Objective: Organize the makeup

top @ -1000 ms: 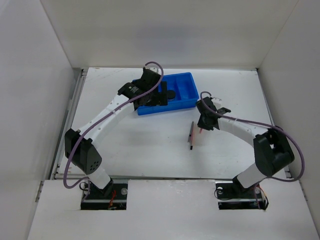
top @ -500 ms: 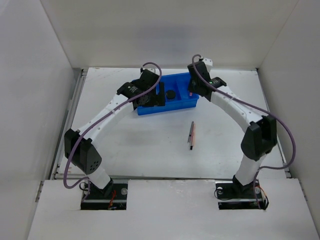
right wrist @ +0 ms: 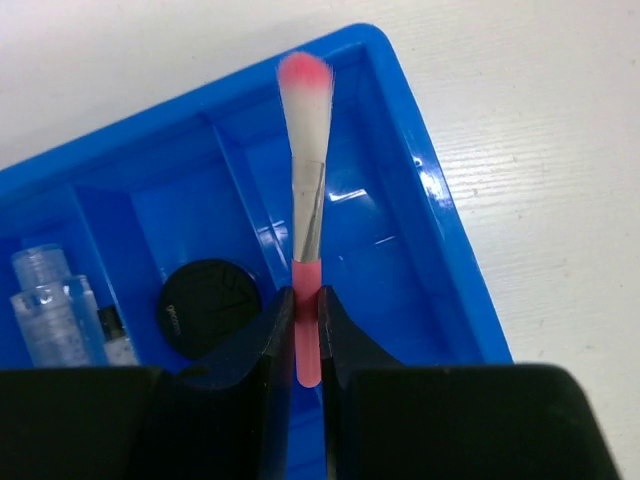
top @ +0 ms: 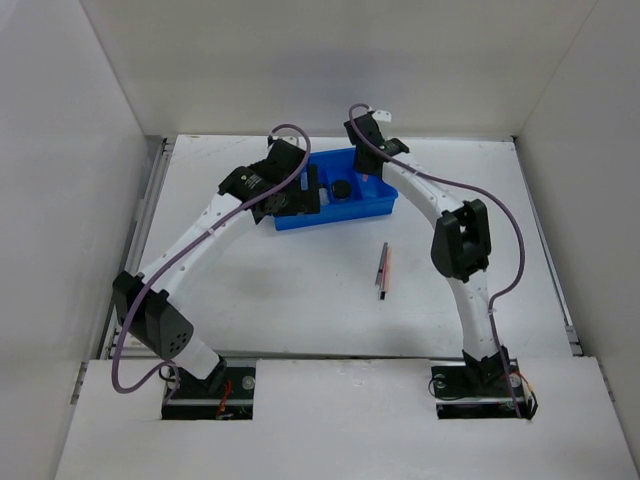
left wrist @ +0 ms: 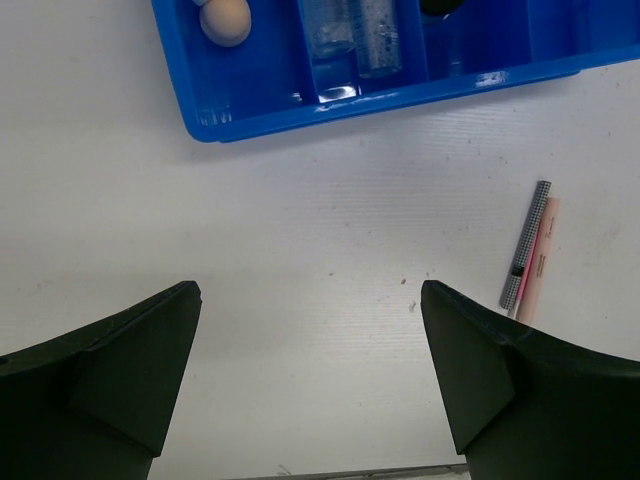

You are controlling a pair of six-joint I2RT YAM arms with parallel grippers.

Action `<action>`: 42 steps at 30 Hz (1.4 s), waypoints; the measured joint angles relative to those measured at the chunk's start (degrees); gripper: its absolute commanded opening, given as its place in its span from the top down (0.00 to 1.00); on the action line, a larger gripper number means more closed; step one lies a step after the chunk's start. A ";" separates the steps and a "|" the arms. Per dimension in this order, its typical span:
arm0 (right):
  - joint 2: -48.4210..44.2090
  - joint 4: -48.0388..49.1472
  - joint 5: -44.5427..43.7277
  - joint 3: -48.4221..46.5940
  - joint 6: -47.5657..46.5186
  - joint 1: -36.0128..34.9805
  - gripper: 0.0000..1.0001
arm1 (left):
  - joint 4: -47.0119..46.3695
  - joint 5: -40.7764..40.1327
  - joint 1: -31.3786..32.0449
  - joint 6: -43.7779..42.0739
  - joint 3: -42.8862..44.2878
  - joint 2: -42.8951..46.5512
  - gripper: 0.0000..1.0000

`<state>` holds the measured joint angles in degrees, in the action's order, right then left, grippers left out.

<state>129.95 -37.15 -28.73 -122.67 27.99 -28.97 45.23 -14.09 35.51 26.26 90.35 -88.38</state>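
The right fingers (right wrist: 262, 345) pinch a pink brush (right wrist: 308, 215), its lower handle visible between them; the white, pink-tipped bristles hang above the glossy blue tray (right wrist: 440, 230). Inside it, a round black jar (right wrist: 210, 305) and clear bottles (right wrist: 50, 300), partly cut off. The left fingers (left wrist: 130, 360) stand spread beside the tray; thin pencils (left wrist: 530, 250) lie outside it.

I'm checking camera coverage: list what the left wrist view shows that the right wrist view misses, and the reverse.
Only left wrist: the tan sponge, two pencils lying on the table, and the open left gripper. Only right wrist: the right gripper shut on a pink brush. Both: the blue tray and clear bottles.
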 measured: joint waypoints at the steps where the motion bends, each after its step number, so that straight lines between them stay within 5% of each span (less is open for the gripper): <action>1: 0.61 -0.28 -0.17 -0.44 -0.07 0.00 0.84 | 0.24 -0.15 0.00 0.02 0.00 0.24 0.10; 5: 1.14 -1.92 -1.20 -0.72 -0.13 0.02 0.77 | 0.87 -1.01 0.00 0.11 -0.59 1.22 0.10; 9: 1.14 -2.05 -2.27 -0.66 -0.02 0.02 0.49 | 1.38 -1.25 0.00 0.15 -1.11 1.57 0.10; 12: 0.83 -2.14 -2.45 -0.11 -0.02 0.04 0.44 | 1.38 -1.29 0.00 0.15 -1.33 1.64 0.10; 17: -4.66 -1.09 -1.68 7.17 0.31 0.07 0.50 | 1.40 -1.31 0.00 0.15 -1.42 1.73 0.10; 23: -29.14 5.09 3.17 36.28 3.39 0.07 0.67 | 1.31 -1.40 0.00 0.15 -1.95 2.51 0.10; 29: -47.84 10.62 8.74 59.10 8.11 -0.02 0.69 | 1.05 -1.14 0.00 0.15 -2.73 3.39 0.10; 35: -48.22 13.27 15.69 72.85 11.32 -0.83 0.60 | 0.70 -0.98 0.00 0.26 -3.13 3.39 0.10; 42: -42.82 17.62 19.37 74.05 12.39 -3.54 0.57 | 0.39 -0.42 0.00 0.59 -3.26 3.39 0.10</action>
<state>87.13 -19.53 -9.37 -48.62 40.38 -32.51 45.63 -14.50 35.51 26.85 87.09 -84.99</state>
